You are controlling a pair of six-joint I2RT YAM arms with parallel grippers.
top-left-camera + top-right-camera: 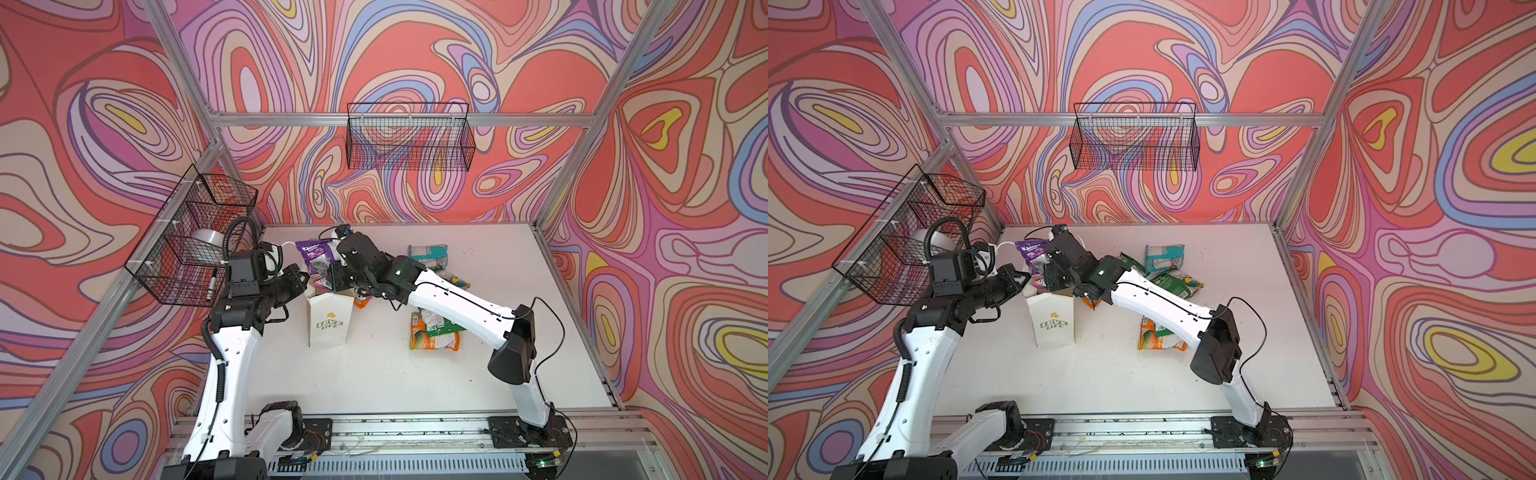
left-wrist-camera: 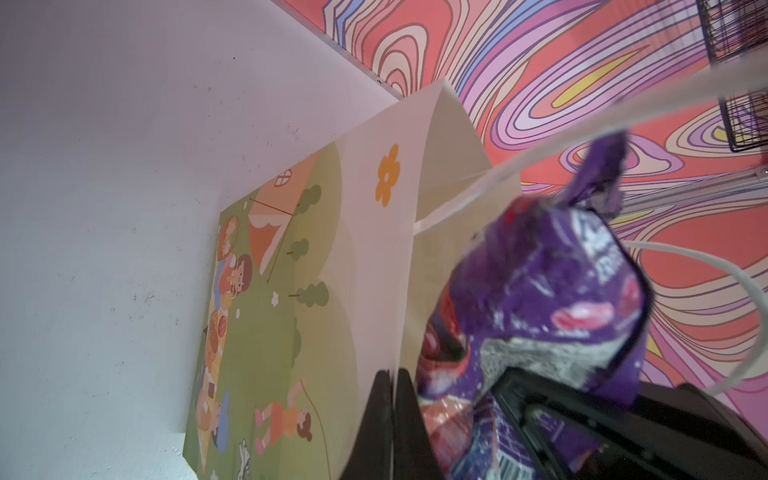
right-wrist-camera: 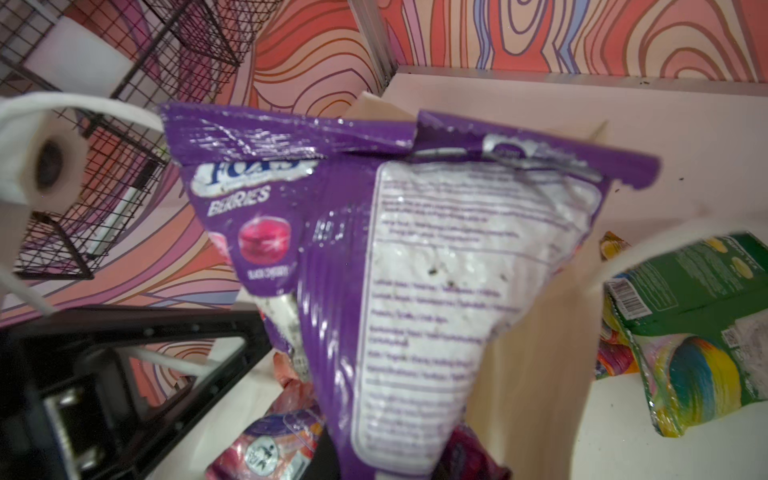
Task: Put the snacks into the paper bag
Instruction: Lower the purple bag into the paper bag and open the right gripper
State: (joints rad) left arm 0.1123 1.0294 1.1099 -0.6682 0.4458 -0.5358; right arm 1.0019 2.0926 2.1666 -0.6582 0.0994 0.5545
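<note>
The white paper bag (image 1: 328,328) (image 1: 1054,328) stands upright left of centre, mouth open. My left gripper (image 1: 305,283) (image 2: 392,374) is shut on the bag's rim, with the paper wall (image 2: 374,249) pinched between its fingers. My right gripper (image 1: 336,282) (image 3: 384,461) is shut on the lower end of a purple snack packet (image 1: 313,253) (image 1: 1034,254) (image 3: 415,270), which stands up over the bag's mouth. A reddish packet (image 3: 274,449) lies lower, inside the bag. Several other snacks lie on the table: a teal one (image 1: 428,255), green ones (image 1: 453,283), and an orange-and-green pile (image 1: 434,332).
A black wire basket (image 1: 195,237) holding a tape roll (image 3: 41,166) hangs on the left wall close to my left arm. Another wire basket (image 1: 409,137) hangs on the back wall. A small orange packet (image 1: 360,300) lies right beside the bag. White cord handles (image 2: 685,108) arc above the mouth.
</note>
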